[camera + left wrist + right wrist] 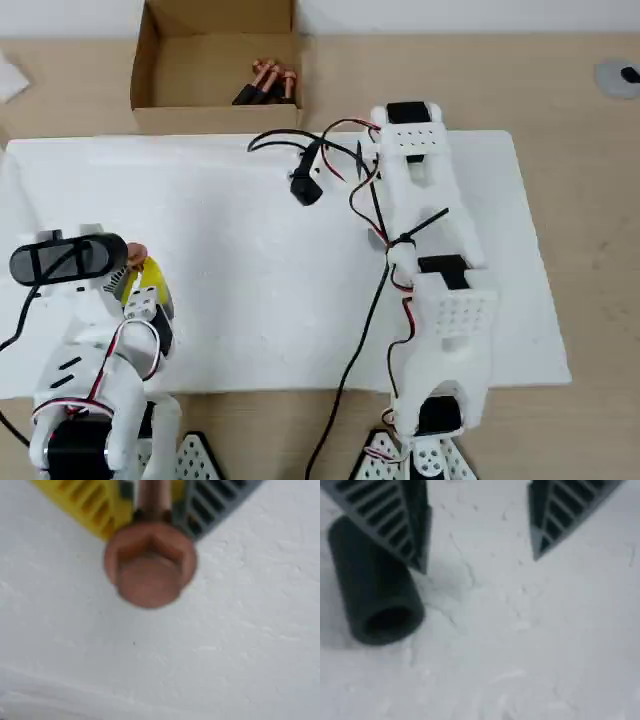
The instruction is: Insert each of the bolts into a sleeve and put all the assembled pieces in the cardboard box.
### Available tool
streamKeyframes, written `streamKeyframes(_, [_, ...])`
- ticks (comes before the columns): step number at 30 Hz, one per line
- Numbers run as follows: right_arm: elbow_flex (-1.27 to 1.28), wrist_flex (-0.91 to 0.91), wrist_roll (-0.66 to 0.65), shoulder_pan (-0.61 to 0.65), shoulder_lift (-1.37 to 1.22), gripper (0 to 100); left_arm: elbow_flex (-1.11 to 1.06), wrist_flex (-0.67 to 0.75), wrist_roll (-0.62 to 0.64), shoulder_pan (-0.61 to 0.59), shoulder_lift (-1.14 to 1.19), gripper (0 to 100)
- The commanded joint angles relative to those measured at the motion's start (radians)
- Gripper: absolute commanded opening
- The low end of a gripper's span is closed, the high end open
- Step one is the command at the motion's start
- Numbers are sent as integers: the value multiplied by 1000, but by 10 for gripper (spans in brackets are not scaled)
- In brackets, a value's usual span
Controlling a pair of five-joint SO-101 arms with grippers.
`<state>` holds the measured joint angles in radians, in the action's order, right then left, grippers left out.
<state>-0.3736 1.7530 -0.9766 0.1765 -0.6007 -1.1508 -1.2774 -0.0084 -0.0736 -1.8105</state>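
- Copper bolt (pixel 149 567) sits clamped in left hand (pixel 152 510), at 8 o'clock on the table (pixel 590 200), unsleeved.
- Right hand (pixel 480 545) gapes empty; black sleeve (pixel 375 600) lies beside it.
- Cardboard box (pixel 146 60) at 11 o'clock holds assembled pieces (pixel 268 82); seemingly one pair is left.
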Motion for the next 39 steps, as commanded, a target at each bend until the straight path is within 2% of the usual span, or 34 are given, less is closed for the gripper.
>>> streamKeyframes(1, [-42,6,-9,10,-8,171,5,3,-14,5,-12,6])
streamKeyframes(7, [-44,0,-9,16,-7,171,3,2,-46,5,-12,6])
streamKeyframes(16, [-104,31,-9,42,237,173,-14,2,-60,12,-12,6])
streamKeyframes(26, [-177,21,-9,18,-5,174,-15,2,-64,12,-12,6])
streamKeyframes(29, [-248,32,-9,-7,-79,174,-17,0,-107,12,-12,6])
streamKeyframes(39, [-274,34,-9,-24,-143,174,-11,-28,-118,14,-12,6])
